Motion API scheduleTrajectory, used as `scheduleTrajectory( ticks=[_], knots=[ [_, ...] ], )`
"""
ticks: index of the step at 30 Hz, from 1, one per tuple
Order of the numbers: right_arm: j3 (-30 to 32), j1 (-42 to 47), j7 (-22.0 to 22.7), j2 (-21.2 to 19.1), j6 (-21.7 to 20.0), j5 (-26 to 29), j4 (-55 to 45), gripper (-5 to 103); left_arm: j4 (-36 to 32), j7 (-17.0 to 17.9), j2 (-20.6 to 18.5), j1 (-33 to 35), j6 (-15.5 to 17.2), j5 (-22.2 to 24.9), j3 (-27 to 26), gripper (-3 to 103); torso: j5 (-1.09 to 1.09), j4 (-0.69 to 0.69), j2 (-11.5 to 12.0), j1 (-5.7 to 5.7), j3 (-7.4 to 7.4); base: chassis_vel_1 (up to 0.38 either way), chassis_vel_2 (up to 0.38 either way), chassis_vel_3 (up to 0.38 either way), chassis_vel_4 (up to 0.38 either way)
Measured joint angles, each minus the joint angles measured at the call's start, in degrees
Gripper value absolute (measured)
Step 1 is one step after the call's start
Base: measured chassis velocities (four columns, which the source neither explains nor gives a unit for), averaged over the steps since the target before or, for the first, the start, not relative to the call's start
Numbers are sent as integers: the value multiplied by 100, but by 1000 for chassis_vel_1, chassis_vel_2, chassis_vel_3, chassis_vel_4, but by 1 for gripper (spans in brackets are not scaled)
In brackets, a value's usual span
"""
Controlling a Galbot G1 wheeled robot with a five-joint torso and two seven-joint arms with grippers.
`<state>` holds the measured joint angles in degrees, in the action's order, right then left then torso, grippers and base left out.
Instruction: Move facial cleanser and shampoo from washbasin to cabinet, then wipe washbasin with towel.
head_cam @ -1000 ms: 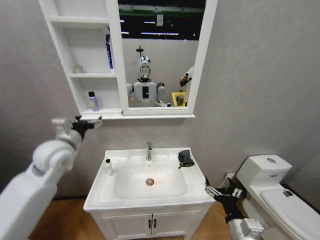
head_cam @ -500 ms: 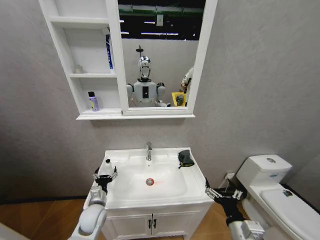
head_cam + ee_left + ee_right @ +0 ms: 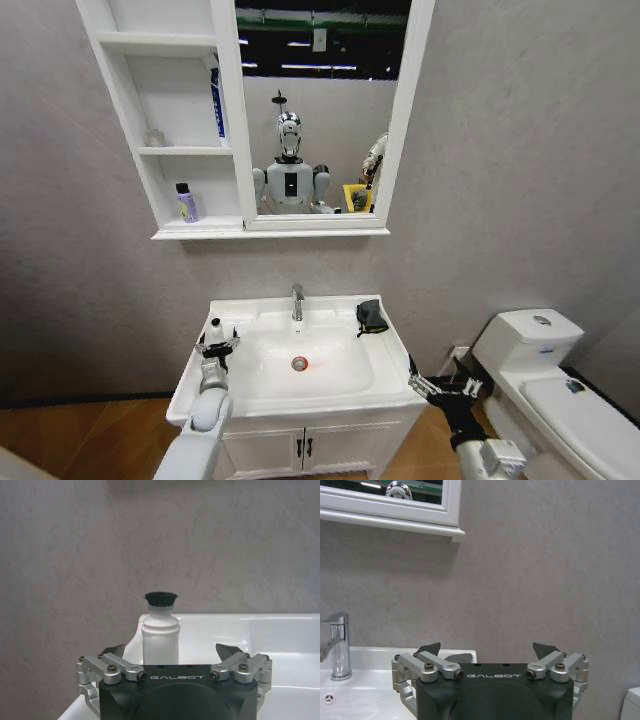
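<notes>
Washbasin (image 3: 330, 395): white rectangular basin on a white vanity, with a chrome tap (image 3: 297, 301) at the back rim and a red-ringed drain (image 3: 299, 364) in the bowl.
White bottle (image 3: 214, 331): small, with a black cap, standing upright on the basin's left rim near the back corner; in the left wrist view it rises just ahead of the gripper body, between the two fingers.
Left gripper (image 3: 216, 347): low over the left rim of the basin, just in front of the white bottle; its fingers are spread wide, one to each side of the bottle, and neither touches it.
Right gripper (image 3: 438, 384): beside the basin's front right corner, between the vanity and the toilet (image 3: 555, 385); its fingers are spread apart and hold nothing, pointing toward the wall.
Towel (image 3: 371, 317): small dark cloth, crumpled on the back right corner of the basin rim, to the right of the tap.
Cabinet (image 3: 180, 120): white wall unit above the basin, with open shelves on the left and a framed mirror (image 3: 320, 110) on the right.
Purple bottle (image 3: 186, 203): small, with a dark cap, standing upright on the lowest shelf.
Blue tube (image 3: 217, 102): standing in the middle shelf against its right wall, beside the mirror frame.
Wall: grey and textured behind the basin and the cabinet.
</notes>
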<state>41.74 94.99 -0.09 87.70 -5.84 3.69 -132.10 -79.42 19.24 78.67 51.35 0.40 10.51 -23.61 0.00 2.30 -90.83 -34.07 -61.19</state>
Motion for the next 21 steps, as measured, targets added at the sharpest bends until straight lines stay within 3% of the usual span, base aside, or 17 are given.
scheduleTrajectory(
  ticks=[3, 5, 8, 11, 12, 15, 18, 21],
  knots=[
    [2, 6, 1, 6, 11, 0, 1, 100, 145, -13, 5, -53, -6, -9, -3, 99, 0, -1, 0, 0, 0, 0, 0, 0, 0],
    [3, -10, 10, 9, 11, 0, 1, 100, 307, -18, 40, -137, -79, -5, -12, 84, 0, -1, 0, 0, 0, 0, 0, 0, 0],
    [-3, -12, 16, 13, 9, 0, 1, 100, 357, -22, 62, -187, -86, 5, -14, 78, 0, -1, 0, 0, 0, 0, 0, 0, 0],
    [-11, -19, 39, 24, -1, 0, 0, 100, 400, -28, 58, -235, -22, -17, -15, 61, 0, 1, 0, 0, 0, 0, 0, 0, 0],
    [-11, -19, 39, 24, -1, 0, 0, 100, 400, -28, 58, -235, -22, -17, -15, 61, 0, 1, 0, 0, 0, 0, 0, 0, 0],
    [13, -64, 54, 22, -19, 5, 20, 100, 106, -24, -13, -113, 264, 47, -24, 45, 0, -1, 0, 0, 0, 0, 0, 0, 0],
    [13, -84, 62, 19, -23, 10, 24, 100, -161, -23, -62, 11, 488, 115, -25, 40, -1, 0, 0, 0, 0, 0, 0, 0, 0],
    [-22, -120, 113, 26, -30, 12, 28, 100, -1038, 105, -296, 430, 952, 179, -3, 31, -2, -1, 0, 0, 0, 0, 0, 0, 0]
  ],
)
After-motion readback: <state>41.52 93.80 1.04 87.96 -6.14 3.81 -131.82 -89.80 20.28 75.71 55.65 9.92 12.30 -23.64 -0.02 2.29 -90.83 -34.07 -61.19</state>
